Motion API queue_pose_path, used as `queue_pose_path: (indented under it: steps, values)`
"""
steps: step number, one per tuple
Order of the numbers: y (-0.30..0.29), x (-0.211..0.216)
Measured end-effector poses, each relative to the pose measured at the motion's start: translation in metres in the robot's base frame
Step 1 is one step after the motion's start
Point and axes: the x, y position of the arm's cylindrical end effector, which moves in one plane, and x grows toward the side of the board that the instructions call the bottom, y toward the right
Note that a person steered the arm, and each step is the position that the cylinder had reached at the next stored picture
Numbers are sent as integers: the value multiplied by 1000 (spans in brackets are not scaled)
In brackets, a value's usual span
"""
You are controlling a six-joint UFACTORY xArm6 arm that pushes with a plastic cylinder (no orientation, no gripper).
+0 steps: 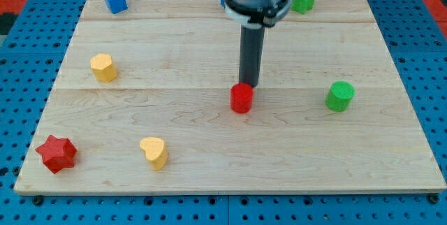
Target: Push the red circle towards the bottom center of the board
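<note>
Red circle, a small red cylindrical block [242, 98], sits near the middle of the light wooden table [209, 162], slightly toward the view's right of centre. My tip [249, 85] is at the block's far edge, on the side toward the view's top, touching it or just short of touching; the rod itself hides the exact contact. No pincer on this rig: the arm ends in a plain dark rod, so nothing is held or clamped, only pushed.

Placement makes sense for the task: with the tip behind the block on the top side, a stroke toward the view's bottom should drive it to the bottom centre. The tip stands slightly right of the block's centre, so the block may drift toward the view's left.

The path downward looks free. The yellow heart-shaped block [154, 152] lies well to the left, the green cylindrical block [339, 96] well to the right.
</note>
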Motion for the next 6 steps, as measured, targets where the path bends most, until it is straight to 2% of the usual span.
queue_pose_path:
  steps: [3, 4, 5, 6]
  values:
    - [2, 96]
    - [21, 131]
    - [-39, 163]
    - [-64, 159]
